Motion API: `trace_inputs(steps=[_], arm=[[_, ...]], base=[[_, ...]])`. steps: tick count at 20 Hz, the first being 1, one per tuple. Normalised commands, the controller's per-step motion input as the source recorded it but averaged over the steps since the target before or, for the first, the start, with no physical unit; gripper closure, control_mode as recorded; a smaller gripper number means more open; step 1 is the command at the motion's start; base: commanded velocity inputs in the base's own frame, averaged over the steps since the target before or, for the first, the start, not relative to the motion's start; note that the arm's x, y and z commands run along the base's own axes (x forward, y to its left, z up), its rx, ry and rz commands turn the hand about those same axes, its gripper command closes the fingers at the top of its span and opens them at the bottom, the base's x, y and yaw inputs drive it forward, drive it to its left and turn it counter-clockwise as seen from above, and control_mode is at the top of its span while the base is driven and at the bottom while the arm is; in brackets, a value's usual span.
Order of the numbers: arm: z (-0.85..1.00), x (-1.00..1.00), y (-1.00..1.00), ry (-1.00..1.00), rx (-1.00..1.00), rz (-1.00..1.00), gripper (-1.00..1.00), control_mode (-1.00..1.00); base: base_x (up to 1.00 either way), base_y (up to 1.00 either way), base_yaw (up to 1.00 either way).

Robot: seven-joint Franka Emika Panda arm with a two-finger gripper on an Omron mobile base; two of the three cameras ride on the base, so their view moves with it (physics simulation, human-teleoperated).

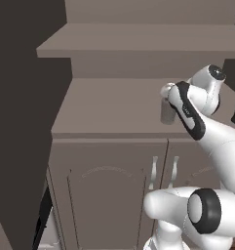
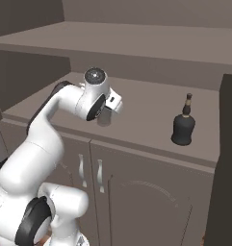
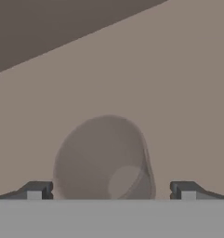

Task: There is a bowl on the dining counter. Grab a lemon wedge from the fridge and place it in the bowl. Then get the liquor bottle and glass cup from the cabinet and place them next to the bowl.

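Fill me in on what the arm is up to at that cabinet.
The arm has its open gripper right over the glass cup, which stands on the cabinet shelf. The fingers sit either side of the cup and haven't closed. The liquor bottle stands upright further along the same shelf, untouched.

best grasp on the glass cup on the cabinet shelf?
Take the glass cup across its side wall, coming down from above. It stands upright on the cabinet shelf with its mouth facing the open gripper, fingertips either side of it. The wall looks tapered, so gripping nearer the rim is probably safer. The liquor bottle stands well clear.
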Motion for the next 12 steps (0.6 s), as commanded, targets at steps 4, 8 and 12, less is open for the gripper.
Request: trace_inputs(steps=[4, 8, 12], arm=[[0.07, 0.02, -0.01, 0.01, 0.11, 0.0, -1.0, -1.0], [-0.04, 0.21, 0.0, 0.05, 0.06, 0.0, -1.0, -1.0], [-0.18, 0.08, 0.0, 0.02, 0.05, 0.0, -1.0, -1.0]], base=[[0.0, 0.0, 0.0], [0.0, 0.0, 0.0], [0.0, 0.0, 0.0]])
